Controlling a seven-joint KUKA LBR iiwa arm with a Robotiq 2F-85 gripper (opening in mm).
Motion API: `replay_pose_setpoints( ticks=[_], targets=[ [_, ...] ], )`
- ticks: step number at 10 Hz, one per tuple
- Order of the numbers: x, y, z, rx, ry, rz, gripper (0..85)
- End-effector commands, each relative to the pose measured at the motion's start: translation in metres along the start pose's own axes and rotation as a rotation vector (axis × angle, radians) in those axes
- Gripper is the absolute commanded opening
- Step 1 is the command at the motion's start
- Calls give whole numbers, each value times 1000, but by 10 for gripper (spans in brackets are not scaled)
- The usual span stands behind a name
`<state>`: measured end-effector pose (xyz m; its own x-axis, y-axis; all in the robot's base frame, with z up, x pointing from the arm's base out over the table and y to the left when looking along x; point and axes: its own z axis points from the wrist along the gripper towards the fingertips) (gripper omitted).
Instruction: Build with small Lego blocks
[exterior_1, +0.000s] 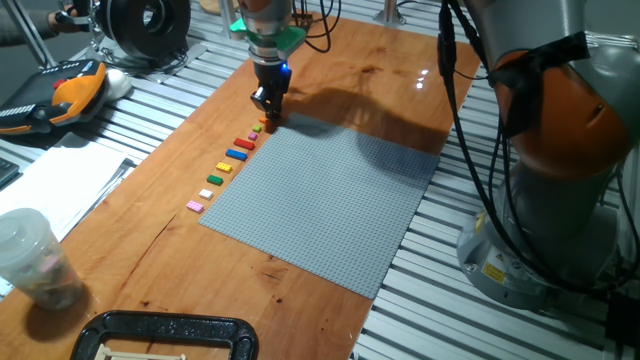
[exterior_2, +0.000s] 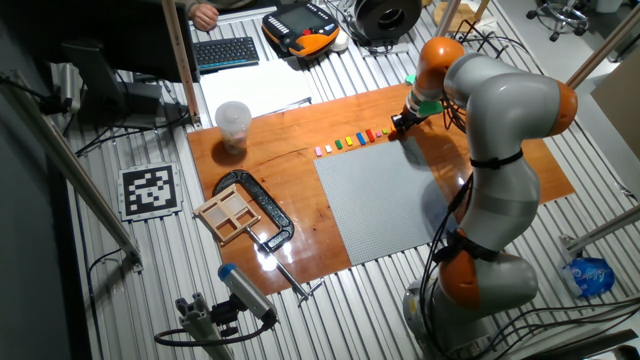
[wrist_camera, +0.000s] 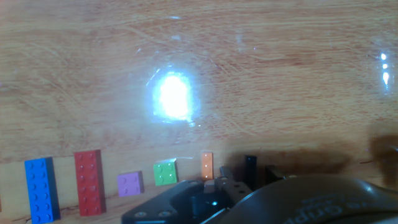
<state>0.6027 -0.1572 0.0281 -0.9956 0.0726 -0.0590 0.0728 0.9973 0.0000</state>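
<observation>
Gripper: you see it (exterior_1: 268, 112) lowered at the far end of the brick row, right at the corner of the grey baseplate (exterior_1: 330, 205). Its tips sit at or just above the last bricks. You cannot tell how far the fingers are spread or pressed together; they are too small in the fixed views, and the hand view shows only dark housing.

Small Lego blocks: they lie in a single line (exterior_1: 228, 167) on the wooden board (exterior_1: 150, 230), just beside the baseplate's left edge.

Row order, near to far: you find pink (exterior_1: 195, 206), white (exterior_1: 207, 194), green (exterior_1: 214, 181), yellow (exterior_1: 224, 168), blue (exterior_1: 236, 154) and red (exterior_1: 244, 143). Smaller pieces follow toward the gripper, too small to sort there.

Hand view: you look along the row and see blue (wrist_camera: 40, 188), red (wrist_camera: 89, 182), purple (wrist_camera: 130, 184), green (wrist_camera: 165, 172), orange (wrist_camera: 207, 165) and a dark brick (wrist_camera: 250, 168). A bright glare spot sits on the wood.

Nearby: a clear plastic cup (exterior_1: 30, 258) and a black clamp (exterior_1: 170, 335) sit at the board's near end, well apart from the bricks.
</observation>
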Motion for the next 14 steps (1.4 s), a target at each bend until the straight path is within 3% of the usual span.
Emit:
replay_pose_setpoints(
  ticks=[1, 11, 12, 14],
  targets=[
    [0, 0, 1, 3, 0, 0, 340],
    [3, -1, 4, 24, -5, -7, 340],
    [3, -1, 4, 26, -5, -9, 170],
    [3, -1, 4, 26, -6, -15, 170]
  ],
)
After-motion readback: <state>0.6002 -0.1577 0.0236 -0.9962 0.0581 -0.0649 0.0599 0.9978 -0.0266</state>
